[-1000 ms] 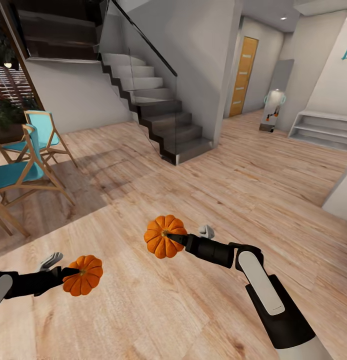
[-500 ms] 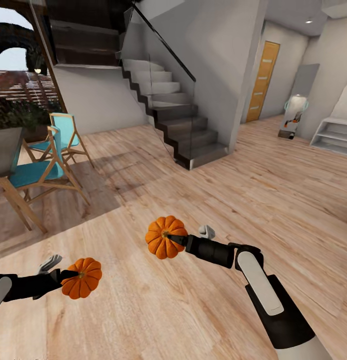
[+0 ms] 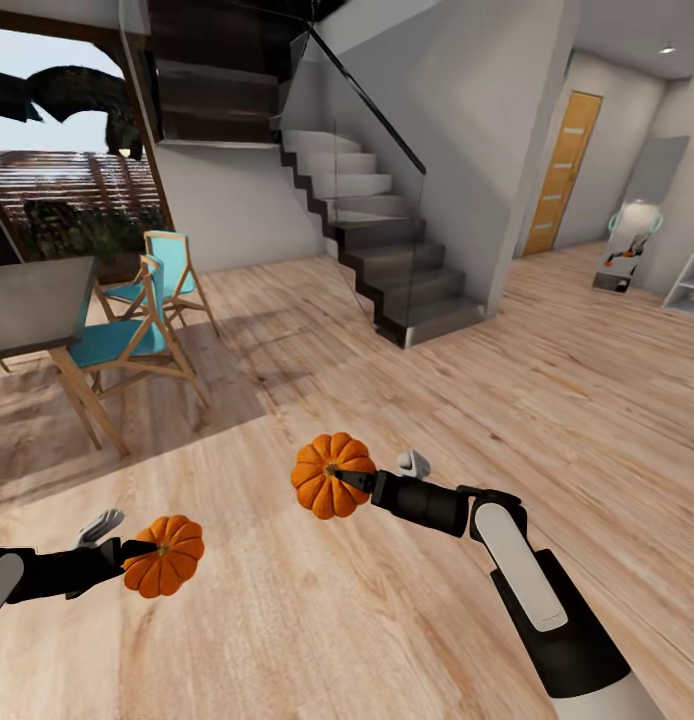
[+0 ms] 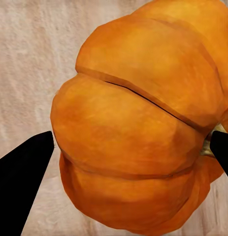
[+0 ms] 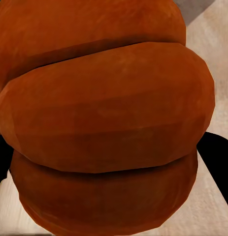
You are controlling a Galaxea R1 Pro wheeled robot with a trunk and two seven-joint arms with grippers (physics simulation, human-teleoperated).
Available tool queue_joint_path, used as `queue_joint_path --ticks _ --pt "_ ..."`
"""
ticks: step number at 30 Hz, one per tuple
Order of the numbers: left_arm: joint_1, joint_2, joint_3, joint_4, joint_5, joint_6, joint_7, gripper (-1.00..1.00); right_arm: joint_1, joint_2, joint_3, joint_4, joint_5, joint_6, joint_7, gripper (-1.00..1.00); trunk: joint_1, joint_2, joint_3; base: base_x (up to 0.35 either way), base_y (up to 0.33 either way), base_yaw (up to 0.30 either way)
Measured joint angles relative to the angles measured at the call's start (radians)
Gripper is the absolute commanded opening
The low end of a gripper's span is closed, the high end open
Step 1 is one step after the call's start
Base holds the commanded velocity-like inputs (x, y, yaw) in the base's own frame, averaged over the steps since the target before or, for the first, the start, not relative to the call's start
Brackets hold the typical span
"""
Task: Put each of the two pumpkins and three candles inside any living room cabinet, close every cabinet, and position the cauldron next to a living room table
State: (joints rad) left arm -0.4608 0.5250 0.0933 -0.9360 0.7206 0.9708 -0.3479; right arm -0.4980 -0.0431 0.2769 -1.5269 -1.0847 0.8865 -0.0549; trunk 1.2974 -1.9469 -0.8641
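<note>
Over wood floor, each outstretched tool grips a pumpkin: left tool, right tool.

left pumpkin: runs past the left wrist view's top and right edges; its stem is mostly hidden behind a finger
right pumpkin: cut off on three sides in the right wrist view; no stem shows
left gripper: one finger lies against the pumpkin, the other is hidden behind it in the head view
left arm: cut off at the head view's left edge
grey table: cut off at the left edge
small figure by the far wall: too small to tell what it is
</note>
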Motion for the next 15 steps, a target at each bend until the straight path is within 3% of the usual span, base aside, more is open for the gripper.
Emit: queue_joint_path --ticks 3,9,15 --pt "0.0 0.0 0.0 0.0 -0.001 0.0 0.0 -1.0 0.0 0.0 0.0 0.0 -0.001 0.0 0.0 -1.0 0.0 0.0 0.004 0.0 0.0 0.142" --pt "0.0 0.0 0.0 0.0 0.0 0.001 0.001 -1.0 0.0 0.0 -0.003 0.0 0.0 0.0 -0.004 -1.0 -0.023 0.042 0.024 0.0 0.0 0.04" --pt "0.0 0.0 0.0 0.0 0.002 0.002 0.001 -1.0 0.0 0.001 0.0 0.0 0.001 -0.001 -0.006 -1.0 -0.042 0.077 0.04 0.0 0.0 0.243"
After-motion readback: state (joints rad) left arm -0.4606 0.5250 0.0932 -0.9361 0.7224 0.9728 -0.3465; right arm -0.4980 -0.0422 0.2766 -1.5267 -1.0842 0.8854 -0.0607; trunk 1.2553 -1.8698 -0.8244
